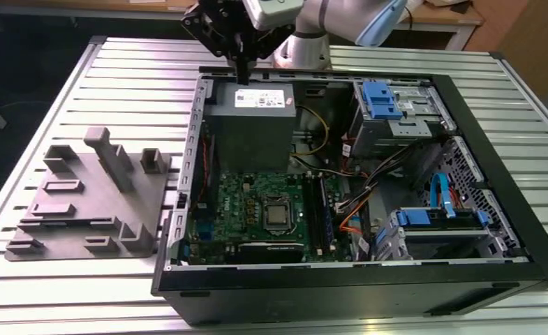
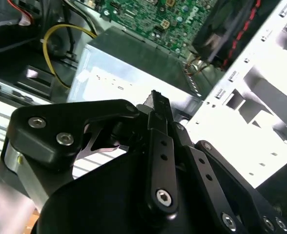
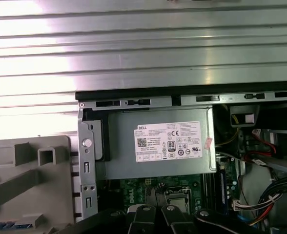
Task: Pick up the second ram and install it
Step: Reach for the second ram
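Exterior view: we see the gripper (image 1: 243, 78) hanging high over the case's far rim (image 1: 385, 72), above the power supply (image 1: 250, 129), its fingers pressed together on nothing we can make out. We judge the work barely begun. In the first wrist view a blue strip on the grey fixture (image 3: 60, 204) looks like the second ram (image 3: 7, 226), not yet lifted, though we cannot be sure. The fixture lies at nine o'clock from the case, with open table around it, and its upright posts narrow any descent. Cables crowd the memory slots (image 1: 313, 209) from three o'clock.
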You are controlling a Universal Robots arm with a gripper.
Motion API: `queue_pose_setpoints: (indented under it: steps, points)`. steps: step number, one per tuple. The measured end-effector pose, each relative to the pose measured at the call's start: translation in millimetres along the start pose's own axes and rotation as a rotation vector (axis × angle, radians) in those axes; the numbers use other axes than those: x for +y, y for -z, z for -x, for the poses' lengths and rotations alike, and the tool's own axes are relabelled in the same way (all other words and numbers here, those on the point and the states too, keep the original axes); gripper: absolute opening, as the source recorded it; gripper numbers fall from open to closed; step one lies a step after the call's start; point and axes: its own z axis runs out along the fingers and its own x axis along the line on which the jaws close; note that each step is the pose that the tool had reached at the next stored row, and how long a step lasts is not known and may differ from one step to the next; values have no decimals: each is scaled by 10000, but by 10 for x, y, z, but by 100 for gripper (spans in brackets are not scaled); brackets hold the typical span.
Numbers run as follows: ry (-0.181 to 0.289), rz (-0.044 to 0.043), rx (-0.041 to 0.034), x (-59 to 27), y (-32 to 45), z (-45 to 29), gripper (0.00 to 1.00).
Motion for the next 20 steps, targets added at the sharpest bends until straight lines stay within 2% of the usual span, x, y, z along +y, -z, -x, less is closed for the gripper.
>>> queue_pose_setpoints:
  steps: [6, 20]
  points:
    - [-2, 1, -5, -15, 5, -200, 7]
    - [0, 3, -29, -55, 19, -730, 7]
